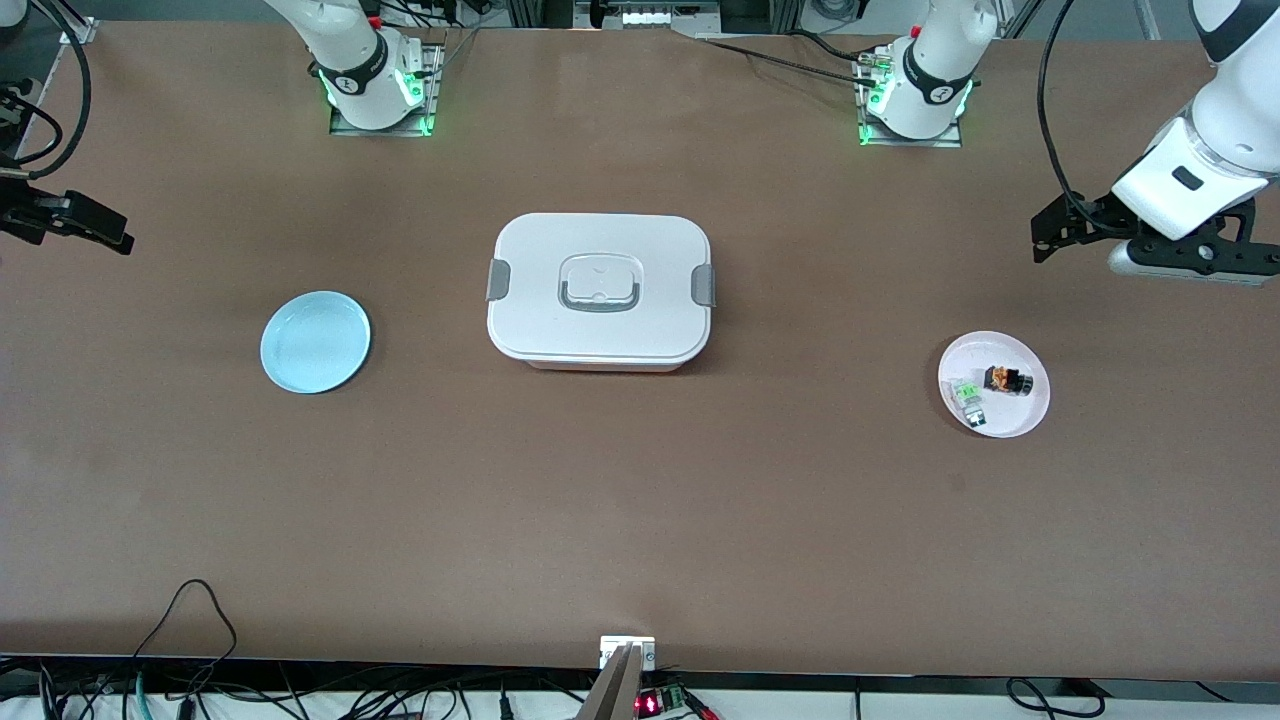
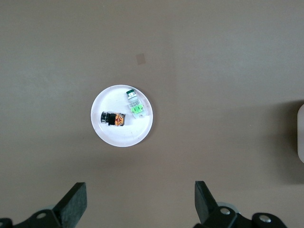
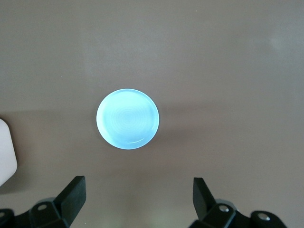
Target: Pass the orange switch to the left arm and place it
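Front view: I see the large white rounded-rectangular lidded box (image 1: 599,290) with grey side clips at the middle of the brown table (image 1: 640,520), lid on. Toward the left arm's end lies the small round pale pink plate (image 1: 1030,410), and on it the tiny black-bodied orange switch (image 1: 1006,380) rests on its side, just beside the small clear-and-green switch (image 1: 968,398), which lies slightly nearer the front camera. Toward the right arm's end lies the small round light blue plate (image 1: 315,342), with nothing on it. My left gripper (image 1: 1045,235) hangs in the air over bare table near the pink plate, at the left arm's end; its wrist view shows its black fingers (image 2: 73,203) spread wide with nothing between them, and the orange switch (image 2: 113,118) on the plate below. My right gripper (image 1: 100,228) hangs high over the table at the right arm's end; its fingers (image 3: 72,197) are likewise spread wide and hold nothing, above the blue plate (image 3: 127,118).
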Robot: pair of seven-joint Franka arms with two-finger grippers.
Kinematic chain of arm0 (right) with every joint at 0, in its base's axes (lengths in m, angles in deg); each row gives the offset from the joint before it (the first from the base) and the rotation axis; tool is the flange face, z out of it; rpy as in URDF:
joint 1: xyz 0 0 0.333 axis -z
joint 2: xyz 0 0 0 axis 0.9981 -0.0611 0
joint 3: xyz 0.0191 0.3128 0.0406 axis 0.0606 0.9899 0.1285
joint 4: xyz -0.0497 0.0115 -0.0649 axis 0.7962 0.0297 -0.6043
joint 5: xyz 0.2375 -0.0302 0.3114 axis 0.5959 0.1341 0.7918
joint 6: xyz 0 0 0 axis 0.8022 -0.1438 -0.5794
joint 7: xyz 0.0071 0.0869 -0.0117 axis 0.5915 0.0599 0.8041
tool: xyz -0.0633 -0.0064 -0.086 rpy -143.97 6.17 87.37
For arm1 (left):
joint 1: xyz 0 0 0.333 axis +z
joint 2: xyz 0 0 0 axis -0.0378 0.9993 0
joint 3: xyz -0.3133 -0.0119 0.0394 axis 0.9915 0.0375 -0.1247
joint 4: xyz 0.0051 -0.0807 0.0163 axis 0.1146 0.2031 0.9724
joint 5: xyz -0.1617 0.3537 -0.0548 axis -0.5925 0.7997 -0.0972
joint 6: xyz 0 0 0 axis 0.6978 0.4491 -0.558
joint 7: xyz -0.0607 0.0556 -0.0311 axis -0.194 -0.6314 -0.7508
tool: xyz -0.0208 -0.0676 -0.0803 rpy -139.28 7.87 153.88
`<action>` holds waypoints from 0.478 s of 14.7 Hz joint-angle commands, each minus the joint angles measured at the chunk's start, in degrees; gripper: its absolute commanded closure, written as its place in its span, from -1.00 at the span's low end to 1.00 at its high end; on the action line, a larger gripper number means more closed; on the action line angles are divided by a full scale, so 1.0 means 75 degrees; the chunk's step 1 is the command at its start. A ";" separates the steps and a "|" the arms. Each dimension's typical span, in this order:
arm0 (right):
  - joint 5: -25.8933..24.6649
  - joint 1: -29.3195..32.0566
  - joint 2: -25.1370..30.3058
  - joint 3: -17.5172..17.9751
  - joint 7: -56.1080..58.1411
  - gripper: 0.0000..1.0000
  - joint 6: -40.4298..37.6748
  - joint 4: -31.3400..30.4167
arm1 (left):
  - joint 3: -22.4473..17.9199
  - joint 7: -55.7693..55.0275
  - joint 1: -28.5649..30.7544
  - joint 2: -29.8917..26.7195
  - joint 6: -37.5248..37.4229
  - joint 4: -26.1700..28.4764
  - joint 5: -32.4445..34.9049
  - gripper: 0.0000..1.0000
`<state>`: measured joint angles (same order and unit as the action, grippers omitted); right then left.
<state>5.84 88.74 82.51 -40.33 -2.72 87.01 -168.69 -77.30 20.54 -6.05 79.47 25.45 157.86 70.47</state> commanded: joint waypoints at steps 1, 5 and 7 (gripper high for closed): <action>0.0130 0.0018 -0.0008 -0.0004 0.0014 -1.00 -0.0154 0.0151 | -0.0013 -0.0078 0.0026 -0.0008 -0.0121 -0.0082 -0.0034 -1.00; 0.0118 0.0018 -0.0008 -0.0004 0.0014 -1.00 -0.0166 0.0221 | -0.0024 -0.0066 0.0026 0.0004 -0.0121 -0.0082 -0.0034 -1.00; 0.0118 0.0018 -0.0008 -0.0004 0.0038 -1.00 -0.0154 0.0233 | -0.0024 -0.0043 0.0038 0.0004 -0.0121 -0.0094 -0.0046 -1.00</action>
<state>5.84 88.74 82.50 -40.34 -2.72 87.01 -168.24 -77.42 20.53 -5.90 79.48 25.38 157.86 70.47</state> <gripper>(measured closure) 0.000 0.000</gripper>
